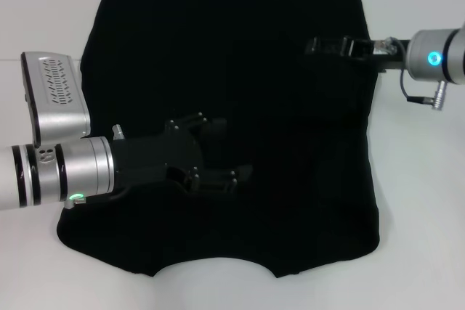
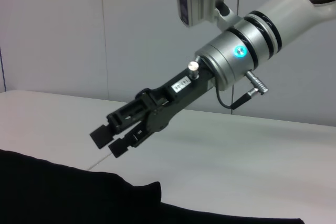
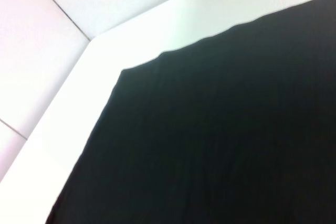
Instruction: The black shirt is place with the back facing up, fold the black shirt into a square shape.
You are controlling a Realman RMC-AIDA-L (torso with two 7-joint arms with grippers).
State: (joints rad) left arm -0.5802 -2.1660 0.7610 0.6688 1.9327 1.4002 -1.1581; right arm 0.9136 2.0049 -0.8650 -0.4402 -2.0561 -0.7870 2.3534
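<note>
Left tool [image 1: 221, 152] hangs low over the shirt [image 1: 276, 107], fingers apart, holding nothing. Across from it, the right tool [image 1: 316, 46] is above the shirt's right side. Black shirt lies flat on the white table [image 1: 414, 201], sides looking folded in, so more folds seem left.

Left wrist view: the right tool [image 2: 107, 141] floats above the shirt [image 2: 63, 192], fingers slightly apart.

Right wrist view: only shirt [image 3: 220, 140] and table [image 3: 142, 40]. No containers anywhere.

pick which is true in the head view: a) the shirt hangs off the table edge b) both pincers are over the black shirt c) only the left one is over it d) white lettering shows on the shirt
B: the left pincer sits over the near-left part of the black shirt, and the right pincer over its far-right part.
</note>
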